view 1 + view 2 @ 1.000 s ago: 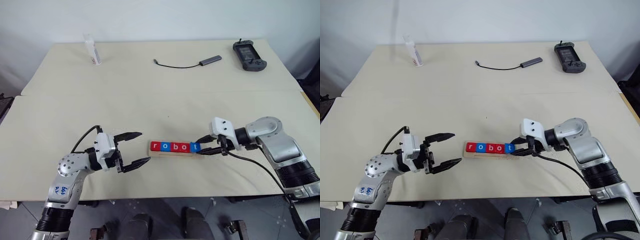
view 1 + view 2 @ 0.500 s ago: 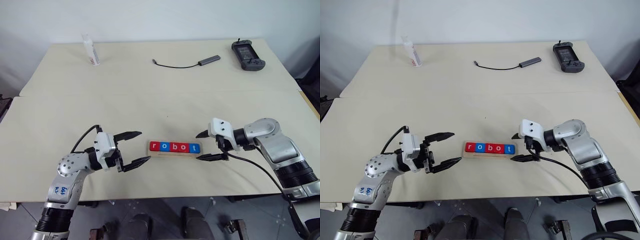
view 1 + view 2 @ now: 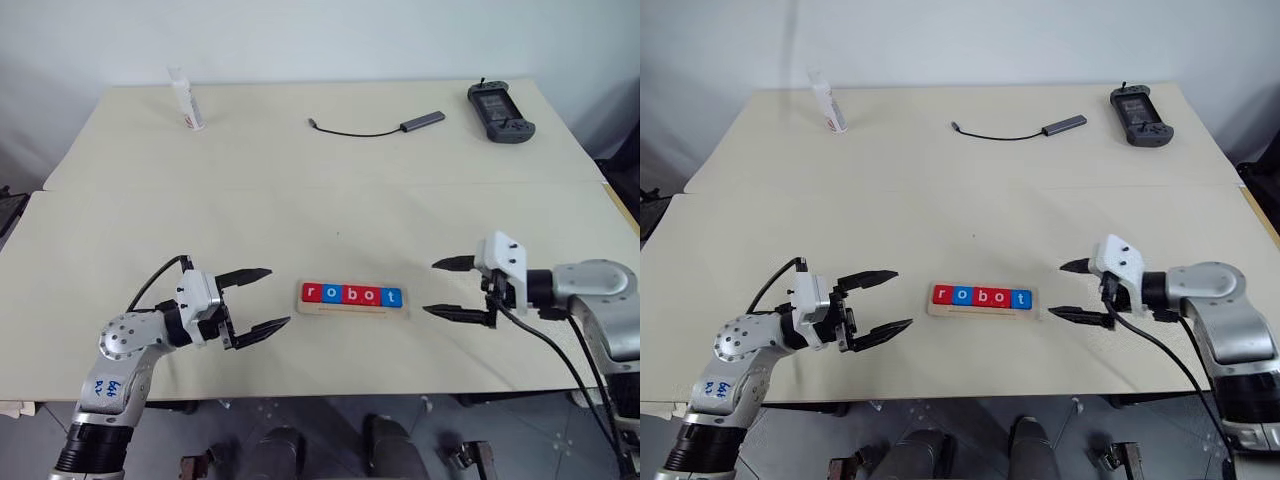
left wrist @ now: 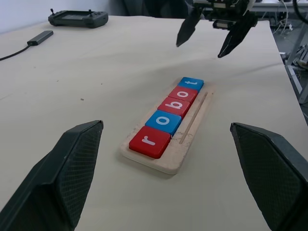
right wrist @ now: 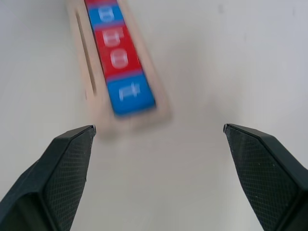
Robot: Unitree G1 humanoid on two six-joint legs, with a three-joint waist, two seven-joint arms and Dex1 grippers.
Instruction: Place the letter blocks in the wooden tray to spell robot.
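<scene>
Five small square letter blocks point(image 3: 351, 295), red r, blue o, red b, red o, blue t, seated edge to edge in a single row along the long pale-wood tray point(image 3: 352, 309) with rounded corners, spelling robot from the robot's left to its right. Tray lying flat on the cream tabletop point(image 3: 320, 200) near the front edge, roughly midway between the two arms, its lengthwise groove bare on the side nearer the robot, blocks filling the far strip. Just off the r end of the tray, left gripper point(image 3: 259, 302) pointing level toward it, black fingers spread wide with nothing between them, tips short of the wood and not touching. Beyond the t end, right gripper point(image 3: 446, 288) likewise gaping at full width and empty, tips aimed at the tray and angled slightly downward, clear of it by a plain gap of bare table. Same row seen lengthwise from the left wrist, r block nearest, right gripper's dark fingers hanging above the table past the far end; from the right wrist, t block nearest, picture blurred. Farther back on the table, well apart from the tray: a thin dark cable with a grey slab-shaped adapter point(image 3: 421, 120) at one end, a dark handheld controller with a screen point(image 3: 500, 110) near the far right corner, and a small white bottle with red markings point(image 3: 187, 102) toward the far left.
</scene>
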